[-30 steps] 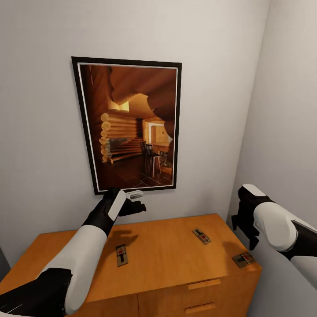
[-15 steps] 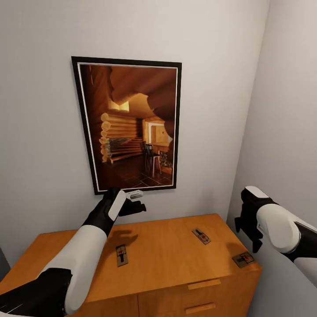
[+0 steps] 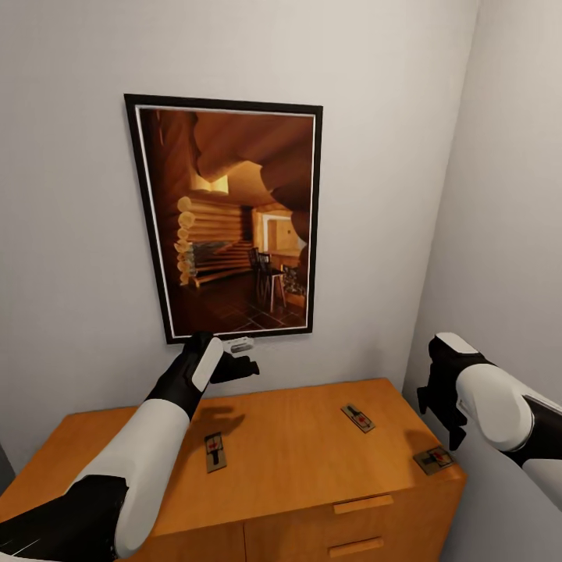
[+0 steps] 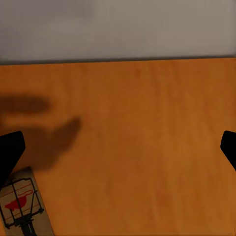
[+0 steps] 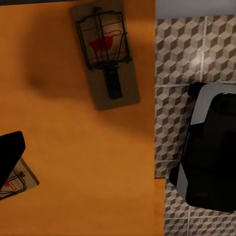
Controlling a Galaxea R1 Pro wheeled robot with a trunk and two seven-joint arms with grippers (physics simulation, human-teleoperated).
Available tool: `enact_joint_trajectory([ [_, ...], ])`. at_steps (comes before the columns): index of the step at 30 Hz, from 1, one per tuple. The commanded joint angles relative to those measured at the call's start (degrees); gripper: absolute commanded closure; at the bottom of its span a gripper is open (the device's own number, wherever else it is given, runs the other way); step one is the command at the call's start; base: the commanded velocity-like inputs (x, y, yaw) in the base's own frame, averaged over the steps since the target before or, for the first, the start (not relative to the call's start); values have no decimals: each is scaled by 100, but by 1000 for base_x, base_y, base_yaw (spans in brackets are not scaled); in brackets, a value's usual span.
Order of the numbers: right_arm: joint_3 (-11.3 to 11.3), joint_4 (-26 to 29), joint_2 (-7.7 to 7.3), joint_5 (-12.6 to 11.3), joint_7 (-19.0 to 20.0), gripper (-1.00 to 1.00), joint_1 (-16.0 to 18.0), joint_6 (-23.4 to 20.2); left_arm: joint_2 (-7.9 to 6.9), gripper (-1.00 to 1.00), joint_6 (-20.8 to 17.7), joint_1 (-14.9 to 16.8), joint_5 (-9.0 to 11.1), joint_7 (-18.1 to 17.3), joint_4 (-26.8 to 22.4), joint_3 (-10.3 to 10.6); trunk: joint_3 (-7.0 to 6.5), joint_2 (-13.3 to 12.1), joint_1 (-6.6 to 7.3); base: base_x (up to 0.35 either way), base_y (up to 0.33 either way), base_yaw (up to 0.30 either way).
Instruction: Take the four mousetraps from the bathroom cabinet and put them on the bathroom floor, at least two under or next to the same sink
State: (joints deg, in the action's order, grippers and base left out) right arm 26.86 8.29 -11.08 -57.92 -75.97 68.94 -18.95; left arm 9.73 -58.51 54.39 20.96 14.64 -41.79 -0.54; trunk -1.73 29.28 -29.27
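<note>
Three mousetraps lie flat on the orange-brown cabinet (image 3: 297, 453) top in the head view: one at lower centre-left (image 3: 215, 452), one right of centre (image 3: 357, 418), one at the cabinet's right front corner (image 3: 434, 459). Just above that corner trap hangs the right gripper (image 3: 439, 417) (fingers apart in the wrist view, nothing between them), with cube-pattern bathroom floor (image 5: 177, 54) beside the cabinet edge. Farther back, the left gripper (image 3: 238, 355) hovers with fingers spread, before the framed picture (image 3: 230, 218).
</note>
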Motion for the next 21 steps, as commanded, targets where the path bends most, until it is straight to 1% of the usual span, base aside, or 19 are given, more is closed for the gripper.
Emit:
enact_joint_trajectory([
  [1,-42,6,-4,-53,-26,-100,-1,-59,2,-100,-16,1,60,56,-4,-6,21,46,-24,0,0,0],
  [21,-49,6,-8,-53,-15,-100,-3,-63,2,-100,-20,1,58,39,-13,0,380,848,-464,0,0,0],
])
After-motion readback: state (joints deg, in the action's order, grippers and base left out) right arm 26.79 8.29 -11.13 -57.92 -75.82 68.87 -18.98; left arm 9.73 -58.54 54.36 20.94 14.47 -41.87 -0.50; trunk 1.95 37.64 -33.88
